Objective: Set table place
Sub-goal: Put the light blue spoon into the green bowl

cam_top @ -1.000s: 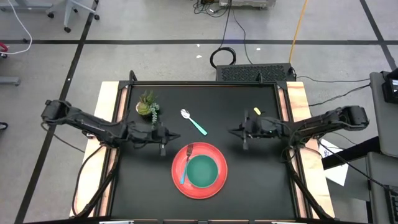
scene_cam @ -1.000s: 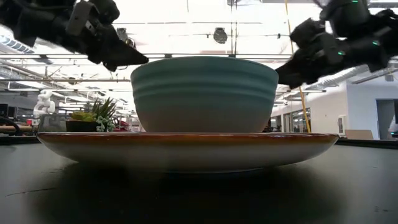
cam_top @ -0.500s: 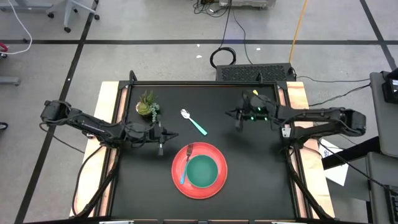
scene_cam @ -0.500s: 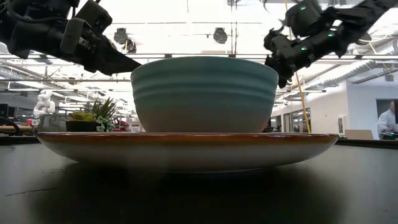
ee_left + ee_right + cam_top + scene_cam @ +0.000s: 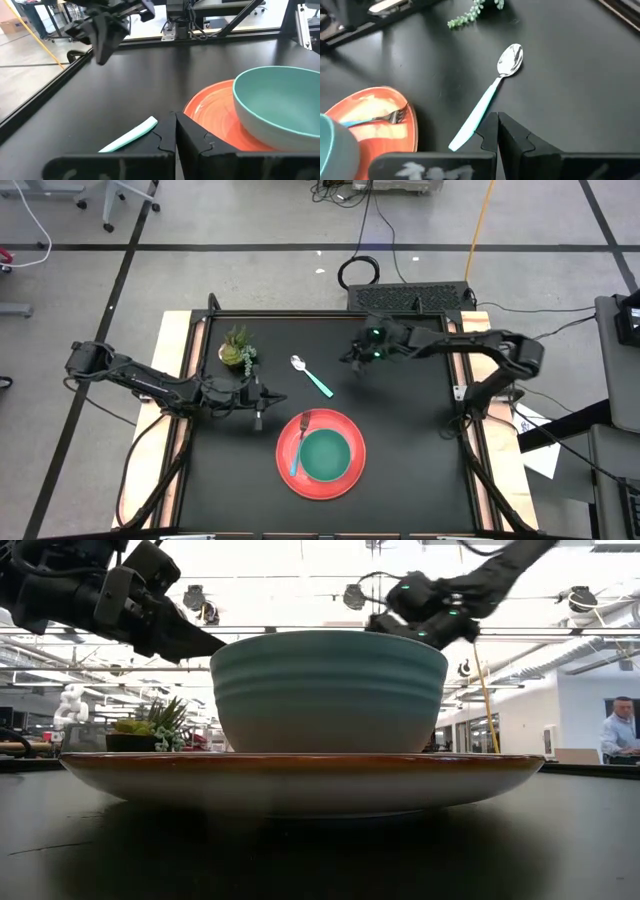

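Small green potted plant (image 5: 238, 348); 1 person (image 5: 617, 728) in the far room.

A matt black table top (image 5: 400, 440) is edged by pale bare wooden strips (image 5: 177, 370). The round red plate (image 5: 380, 107) looks glazed and glossy, as does the ridged teal ceramic bowl (image 5: 328, 690). A polished, mirror-bright metal spoon bowl (image 5: 510, 57) is joined to a light-blue plastic handle (image 5: 475, 120).

Both arms are matte black, built of slim jointed links with bulkier housings at the joints. The right arm (image 5: 470, 345) shows small green lights near its wrist. Each wrist ends in flat, angular black fingers (image 5: 200, 142) with stepped, notched inner edges.
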Controlling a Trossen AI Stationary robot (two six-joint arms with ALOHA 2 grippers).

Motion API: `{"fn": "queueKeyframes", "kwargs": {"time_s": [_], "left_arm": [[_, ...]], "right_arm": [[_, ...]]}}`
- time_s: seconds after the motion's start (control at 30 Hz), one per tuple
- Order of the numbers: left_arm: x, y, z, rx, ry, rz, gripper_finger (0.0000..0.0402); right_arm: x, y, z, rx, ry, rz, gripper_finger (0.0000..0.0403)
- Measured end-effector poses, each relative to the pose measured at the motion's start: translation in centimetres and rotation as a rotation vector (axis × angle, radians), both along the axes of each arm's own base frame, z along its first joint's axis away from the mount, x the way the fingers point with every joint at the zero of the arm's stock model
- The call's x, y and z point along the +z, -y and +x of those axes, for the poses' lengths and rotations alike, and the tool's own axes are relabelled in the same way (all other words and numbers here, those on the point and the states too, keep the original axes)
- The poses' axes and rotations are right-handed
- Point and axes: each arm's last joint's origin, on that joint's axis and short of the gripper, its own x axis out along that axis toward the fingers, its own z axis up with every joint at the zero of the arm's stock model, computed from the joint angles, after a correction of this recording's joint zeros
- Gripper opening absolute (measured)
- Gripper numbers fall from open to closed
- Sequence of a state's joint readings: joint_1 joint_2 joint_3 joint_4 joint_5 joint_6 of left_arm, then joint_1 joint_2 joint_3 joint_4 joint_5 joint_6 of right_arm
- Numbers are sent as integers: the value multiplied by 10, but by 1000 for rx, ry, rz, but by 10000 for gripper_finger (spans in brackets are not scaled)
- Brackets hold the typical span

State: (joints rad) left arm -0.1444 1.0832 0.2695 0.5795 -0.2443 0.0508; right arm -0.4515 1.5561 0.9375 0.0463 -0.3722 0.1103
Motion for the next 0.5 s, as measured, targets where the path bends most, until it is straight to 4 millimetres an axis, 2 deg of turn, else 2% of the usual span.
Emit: {"fn": "queueKeyframes", "kwargs": {"time_s": [0.27,0.4,0.5], "left_arm": [[-1,0,0,2,-9,-6,27],[-2,0,0,4,-19,-12,18],[-3,0,-1,6,-25,-21,7]], "right_arm": [[11,22,45,-23,-17,40,0],[13,31,55,-39,-122,144,0],[13,31,58,-22,-163,151,0]]}}
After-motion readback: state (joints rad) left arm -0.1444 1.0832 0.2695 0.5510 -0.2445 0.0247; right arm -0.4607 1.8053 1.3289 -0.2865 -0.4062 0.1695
